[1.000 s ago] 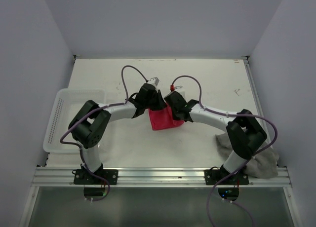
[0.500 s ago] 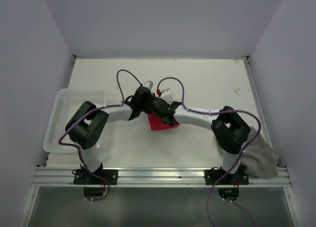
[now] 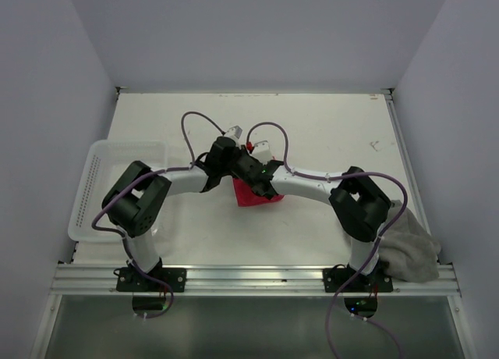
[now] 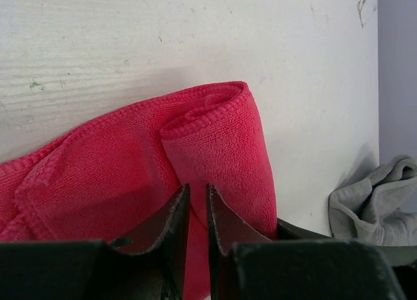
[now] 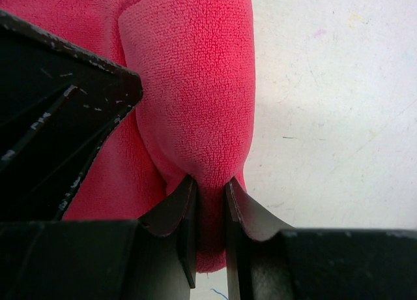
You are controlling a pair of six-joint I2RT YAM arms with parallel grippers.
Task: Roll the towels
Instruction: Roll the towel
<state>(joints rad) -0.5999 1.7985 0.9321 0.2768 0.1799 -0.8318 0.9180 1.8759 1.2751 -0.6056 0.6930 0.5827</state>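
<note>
We saw the bright pink-red cloth towel (image 3: 254, 195) lying near the middle of the white table (image 3: 343, 129), with both arms reaching in over it so that their wrists crowded together above its far edge. In the left wrist view one edge of it was turned over into a soft, loose roll.

The left gripper (image 4: 197, 190) had its jaws drawn narrow with red cloth showing in the slit. It was poised just over the towel, with nothing gripped between its fingers. The right gripper (image 5: 210, 182) was pinched narrowly on a thick fold at the roll's end, the cloth bulging out above its fingers.

The grey-taupe cloth towel (image 3: 411, 251) lay crumpled at the table's near right corner, well apart from the red one. The white perforated plastic basket (image 3: 92, 189) sat at the left edge.
</note>
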